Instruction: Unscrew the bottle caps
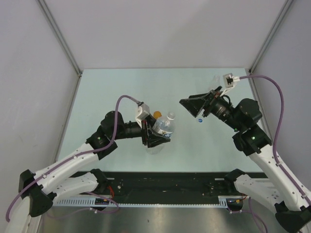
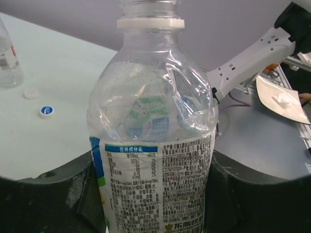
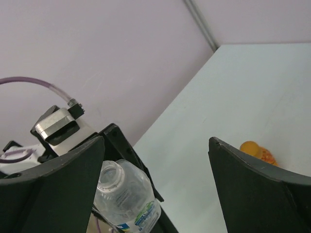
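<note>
Two loose caps, the blue-marked cap [image 2: 46,111] and the plain cap [image 2: 31,93], lie on the table [image 1: 121,87], so with your left gripper [image 1: 156,136] clamped on the open-necked blue-label bottle [image 2: 155,145] and your right gripper [image 1: 193,108] spread empty at its two o'clock, stand it upright before letting go.

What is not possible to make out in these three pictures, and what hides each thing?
1. Squat orange plastic bottle: right wrist view, a finger of the right gripper covers its lower part; capped or not is unclear.
2. Slim clear plastic bottle with reddish label: left wrist view, the left edge cuts it off.
3. Clear plastic bottle with blue label: left wrist view, the bottom edge cuts off its base.
</note>
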